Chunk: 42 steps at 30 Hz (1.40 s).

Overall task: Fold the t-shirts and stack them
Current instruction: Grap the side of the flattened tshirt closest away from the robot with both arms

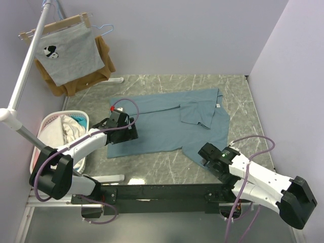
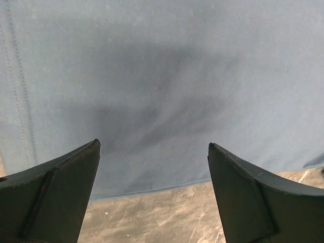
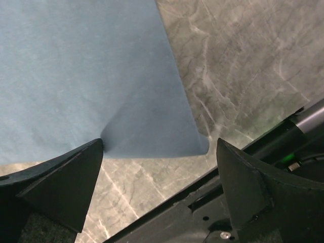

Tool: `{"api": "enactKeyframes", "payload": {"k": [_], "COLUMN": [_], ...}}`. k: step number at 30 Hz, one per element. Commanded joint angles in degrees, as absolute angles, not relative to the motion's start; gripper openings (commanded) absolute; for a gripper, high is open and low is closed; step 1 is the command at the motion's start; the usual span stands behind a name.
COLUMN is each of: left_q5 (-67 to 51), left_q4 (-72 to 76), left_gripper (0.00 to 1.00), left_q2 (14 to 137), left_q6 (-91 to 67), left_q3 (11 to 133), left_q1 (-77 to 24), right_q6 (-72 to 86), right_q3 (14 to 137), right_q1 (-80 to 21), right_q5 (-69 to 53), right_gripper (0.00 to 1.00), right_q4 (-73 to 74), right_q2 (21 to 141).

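The fingers of the left gripper [image 2: 153,144] are standing wide apart over the tee [image 1: 162,126] near its edge; those of the right gripper [image 3: 160,142] are gaping too, above its near corner; the tee is lying spread, partly folded, on the table [image 1: 152,163].

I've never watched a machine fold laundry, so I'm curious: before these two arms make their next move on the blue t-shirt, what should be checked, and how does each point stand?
1. The left tool is open: ok, jaws wide apart.
2. The right tool is open: ok, jaws wide apart.
3. Near hem of the dusty teal-blue cotton t-shirt lies under the left tool: ok.
4. The shirt's corner lies under the right tool: ok.
5. Shirt spread flat: not ok, a flap is folded over on top.
6. Tools touching the cloth: cannot tell.
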<state>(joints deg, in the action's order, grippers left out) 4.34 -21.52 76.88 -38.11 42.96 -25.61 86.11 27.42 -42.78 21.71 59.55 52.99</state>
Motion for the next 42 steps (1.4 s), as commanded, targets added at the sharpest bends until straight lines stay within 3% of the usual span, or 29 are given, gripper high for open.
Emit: {"api": "enactKeyframes", "payload": {"k": [1,6,13,16,18,27,32,38,41,42], "left_q5": [4.22,5.18,6.24,6.94,7.38,8.61,9.23,10.37,10.55,10.63], "left_q4": [-20.13,-20.65,-21.18,-21.8,-22.15,-23.73,-24.52,-25.14,-25.13,-25.31], "left_gripper": [0.93,0.93,0.93,0.92,0.92,0.92,0.92,0.92,0.92,0.92], "left_q2": [77.17,77.43,77.52,77.87,78.13,79.01,80.42,82.87,84.54,84.9], "left_q6": [-36.91,-37.0,-37.09,-37.0,-36.83,-37.0,-37.0,-37.26,-37.27,-37.27], "left_q3": [43.95,44.12,44.3,44.82,45.35,46.58,47.98,50.09,51.15,51.59], "left_q1": [-26.02,-26.1,-26.1,-26.1,-26.1,-26.1,-26.02,-26.1,-26.02,-26.1], "right_q6": [89.21,88.68,87.28,85.7,84.46,70.86,55.39,44.75,40.96,40.52], "right_q3": [24.79,23.73,24.52,27.06,28.56,39.2,39.81,47.36,52.8,56.13], "right_q1": [-43.15,-43.16,-43.16,-43.24,-43.24,-36.67,-24.29,-16.71,-13.54,-12.93], "right_q5": [22.94,23.99,27.33,28.91,30.75,39.29,35.69,34.37,31.21,31.55], "right_gripper": [0.91,0.74,0.22,0.08,0.05,0.07,0.06,0.07,0.14,0.3], "right_q4": [55.73,54.67,54.15,54.84,55.54,51.87,35.97,24.1,19.34,18.99], "right_q2": [50.63,48.52,45.7,45.88,45.44,47.28,53.5,67.37,76.88,79.51]}}
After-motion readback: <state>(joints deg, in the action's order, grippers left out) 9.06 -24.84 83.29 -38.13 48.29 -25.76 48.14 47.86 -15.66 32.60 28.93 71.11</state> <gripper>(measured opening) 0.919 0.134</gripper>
